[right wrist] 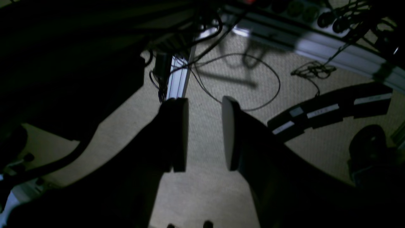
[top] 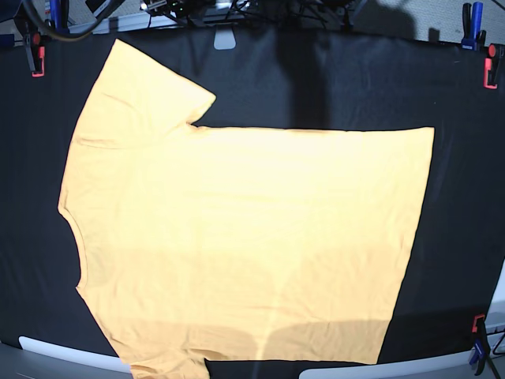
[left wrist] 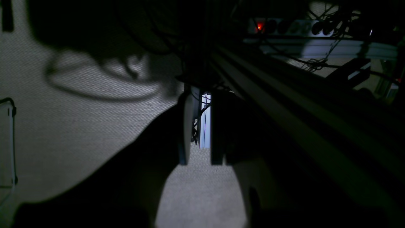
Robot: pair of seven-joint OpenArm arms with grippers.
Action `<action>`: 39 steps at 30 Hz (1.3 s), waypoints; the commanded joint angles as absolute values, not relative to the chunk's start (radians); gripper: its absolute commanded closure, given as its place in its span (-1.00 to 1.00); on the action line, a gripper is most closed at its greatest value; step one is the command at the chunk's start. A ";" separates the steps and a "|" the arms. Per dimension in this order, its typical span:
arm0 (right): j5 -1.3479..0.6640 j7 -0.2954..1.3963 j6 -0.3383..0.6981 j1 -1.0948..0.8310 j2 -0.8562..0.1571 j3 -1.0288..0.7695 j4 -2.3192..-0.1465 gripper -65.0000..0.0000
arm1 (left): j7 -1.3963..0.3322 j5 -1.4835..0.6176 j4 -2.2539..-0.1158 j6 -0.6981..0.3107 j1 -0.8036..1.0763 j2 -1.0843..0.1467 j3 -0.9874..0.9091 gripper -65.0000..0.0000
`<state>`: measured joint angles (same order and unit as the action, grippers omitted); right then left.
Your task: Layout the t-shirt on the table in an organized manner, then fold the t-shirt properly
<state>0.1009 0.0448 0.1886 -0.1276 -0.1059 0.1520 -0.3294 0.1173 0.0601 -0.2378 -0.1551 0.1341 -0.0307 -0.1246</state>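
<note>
The yellow-orange t-shirt (top: pixel 237 237) lies spread flat on the black table (top: pixel 331 87) in the base view. Its neck faces left, its hem right, one sleeve points to the upper left, and the other runs off the bottom edge. Neither gripper shows in the base view. My left gripper (left wrist: pixel 200 104) is open a narrow gap and empty, over beige carpet. My right gripper (right wrist: pixel 204 107) is open wider and empty, also over carpet. The shirt is not in either wrist view.
Red-and-black clamps sit at the table corners (top: pixel 35 59) (top: pixel 489 67) (top: pixel 477 328). White curved parts (top: pixel 71 355) (top: pixel 379 369) lie along the near edge. The wrist views show an aluminium frame rail (right wrist: pixel 178 79), loose cables (right wrist: pixel 253 82) and a power strip (left wrist: pixel 284 27).
</note>
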 commanded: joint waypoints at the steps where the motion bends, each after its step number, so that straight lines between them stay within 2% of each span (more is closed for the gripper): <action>1: 0.094 0.039 0.202 -0.128 -0.111 0.153 -0.338 0.45 | 0.128 0.060 -0.258 -0.157 0.155 -0.031 -0.124 0.71; 13: 0.094 0.037 0.202 -0.170 -0.111 0.153 -0.341 0.45 | 0.122 0.060 -0.416 -0.157 0.280 -0.031 -0.124 0.71; 18: 0.094 0.038 0.200 -0.260 -0.123 0.153 -0.435 0.45 | 0.109 0.059 -0.493 -0.157 0.342 -0.031 -0.124 0.71; 21: 0.089 0.056 0.192 -0.350 -0.140 0.153 -0.559 0.45 | 0.057 0.052 -0.583 -0.157 0.397 -0.031 -0.124 0.71; 26: -0.070 0.142 0.194 -0.520 -0.199 0.153 -0.848 0.45 | -0.032 -0.004 -0.811 -0.157 0.517 -0.031 -0.124 0.71; 32: -0.100 0.207 0.194 -0.702 -0.302 0.153 -1.211 0.45 | -0.085 -0.005 -1.126 -0.157 0.670 -0.048 -0.123 0.71; 39: -0.273 0.371 0.195 -0.900 -0.460 0.148 -1.584 0.45 | -0.217 -0.035 -1.451 -0.157 0.822 -0.146 -0.123 0.71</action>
